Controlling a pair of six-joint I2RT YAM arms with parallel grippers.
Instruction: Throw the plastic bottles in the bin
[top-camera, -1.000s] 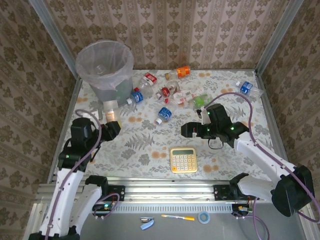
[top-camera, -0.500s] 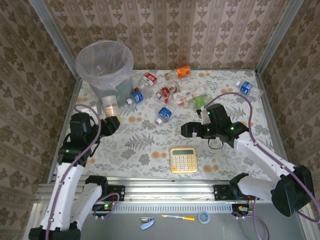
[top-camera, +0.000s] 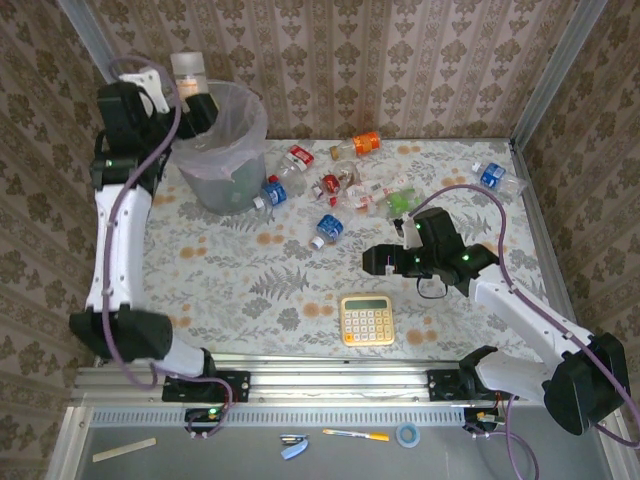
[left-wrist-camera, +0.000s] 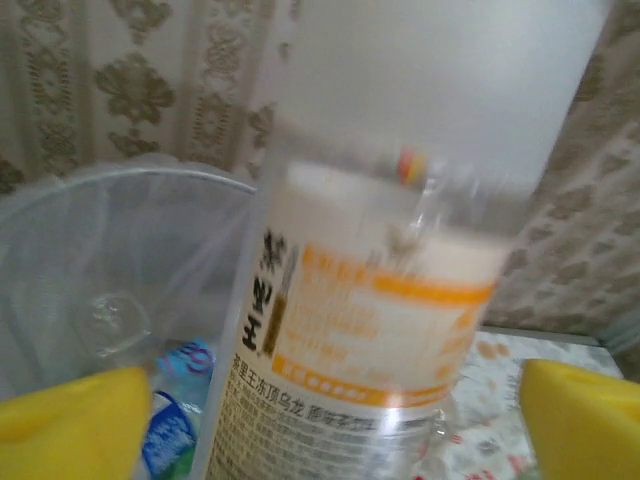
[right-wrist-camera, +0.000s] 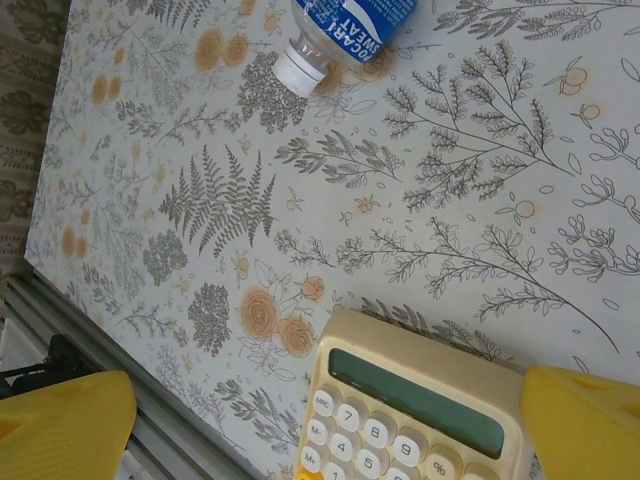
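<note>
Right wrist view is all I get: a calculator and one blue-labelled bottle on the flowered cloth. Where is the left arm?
Observer: The left claw hangs above the bin at the table's far left corner.
Operator: Is it holding anything?
Observer: An orange-labelled bottle stands between its wide-open fingers with a gap on each side, so it isn't gripped.
Operator: Anything in the bin?
Observer: At least one blue-labelled bottle lies at the bottom.
</note>
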